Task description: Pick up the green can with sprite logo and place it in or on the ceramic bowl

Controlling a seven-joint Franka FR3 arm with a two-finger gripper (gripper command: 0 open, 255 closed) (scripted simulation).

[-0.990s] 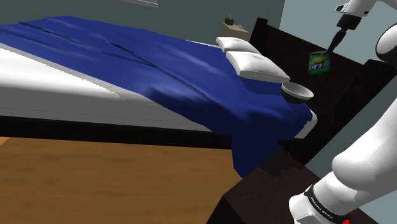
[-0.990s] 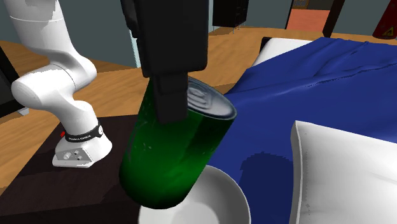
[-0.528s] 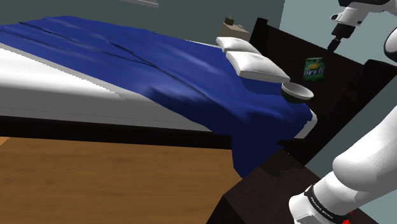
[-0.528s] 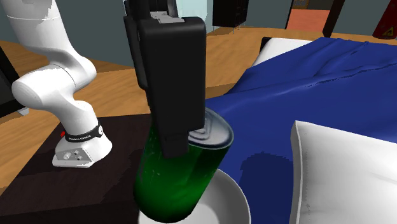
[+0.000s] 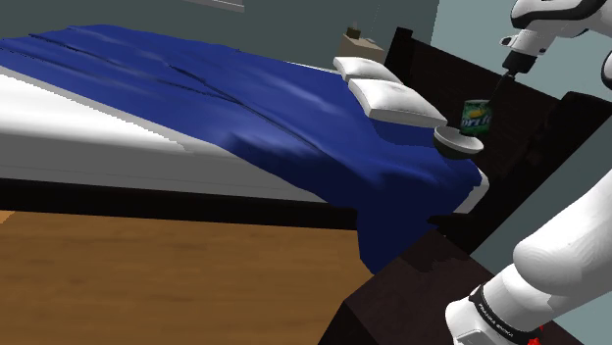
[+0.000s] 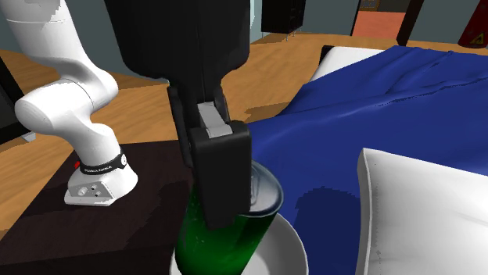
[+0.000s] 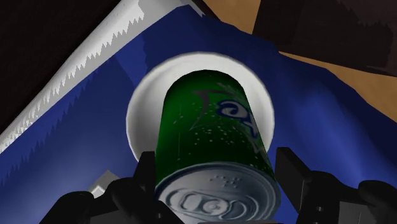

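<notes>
Nearest along the hand's own line of sight, the all-black two-finger gripper [image 7: 216, 173] has its fingers closed against opposite sides of the green drinks can with the silver lid [image 7: 210, 137], so the can is gripped, not loose. Just past the can's far end lies the plain white round bowl [image 7: 136, 118], its rim showing around the can's base. Beyond the bowl is the dark blue bedcover [image 7: 95, 133] it rests on.

In the second exterior view the gripper [image 6: 228, 205] clasps the can [image 6: 219, 244] high on its side, and the lower part of the can is still above the rim of the bowl [image 6: 288, 244]. In the shoulder view the can [image 5: 476, 115] is held just above the bowl [image 5: 459, 145] at the bed's far right corner, with the gripper [image 5: 501, 84] above it and two white pillows [image 5: 392, 96] just beyond to the left.

By my reading the pick-up is done, but the can is still being brought down to the bowl. What is left is lowering the can into the bowl, then the release and a clear lift-off. The base does not yet rest on the bowl's floor.

The can's long axis runs close to upright, lid end up toward the hand, base down above the bowl. It leans a little, the lid tipped toward the second exterior view's right. Its printed side faces the shoulder camera.
</notes>
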